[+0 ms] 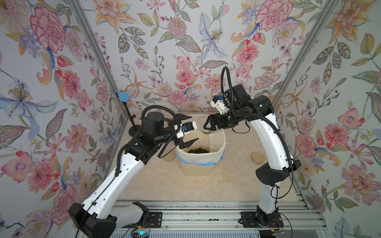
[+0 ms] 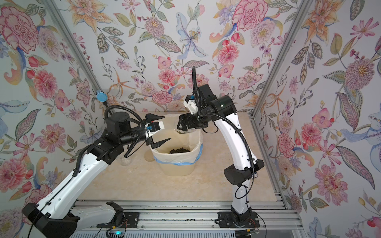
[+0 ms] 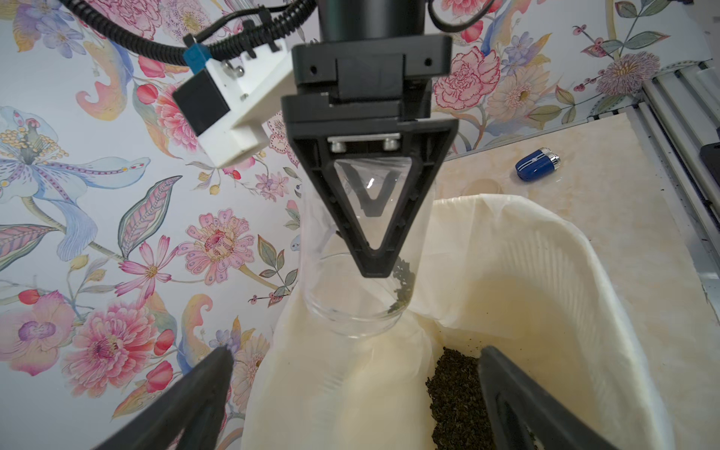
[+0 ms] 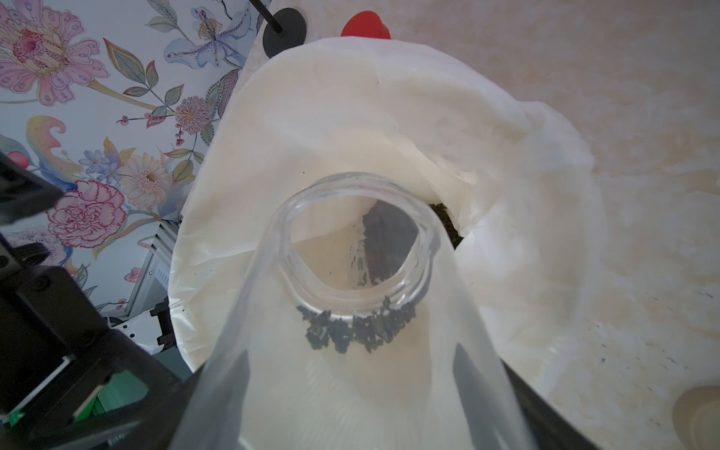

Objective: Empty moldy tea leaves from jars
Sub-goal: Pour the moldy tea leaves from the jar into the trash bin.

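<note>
Jar (image 3: 350, 311) tilts over bin (image 1: 198, 164); left gripper (image 1: 194, 128), lid (image 1: 257, 157) nearby.

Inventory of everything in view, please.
table: one, beige marble, underneath
bin: one, cream with white liner, table middle
held jar: one, clear, tilted over bin
second jar: one, clear, beside left arm
tea leaves: dark, heap in bin, few at held jar's neck
lids: two, beige, left and right of bin
cap: one, red, beyond bin
lighter: one, blue, on table
stand: one, black, blue-topped, far-left corner
left gripper: open, above bin
right gripper: shut on held jar
</note>
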Available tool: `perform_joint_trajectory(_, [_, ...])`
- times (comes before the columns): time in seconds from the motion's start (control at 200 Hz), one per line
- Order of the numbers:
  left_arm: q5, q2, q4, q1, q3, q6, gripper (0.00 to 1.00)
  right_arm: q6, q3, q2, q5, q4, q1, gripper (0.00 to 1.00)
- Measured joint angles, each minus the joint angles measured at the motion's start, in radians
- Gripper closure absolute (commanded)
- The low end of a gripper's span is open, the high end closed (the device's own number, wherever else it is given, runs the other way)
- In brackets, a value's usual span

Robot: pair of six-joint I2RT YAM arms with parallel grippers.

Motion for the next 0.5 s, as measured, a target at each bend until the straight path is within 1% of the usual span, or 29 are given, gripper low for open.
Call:
perform_joint_trajectory(0.315, [-0.085,0.117,0.005,-0.080,0.071,0.002,0.00,0.001,0.000,0.000,-0.031,0.004,0.000,0.57])
perform_joint_trajectory(0.5, [-0.131,0.138,0.039,-0.102,0.072,0.002,0.00,0.000,-0.005,-0.001,-0.051,0.004,-0.001,0.57])
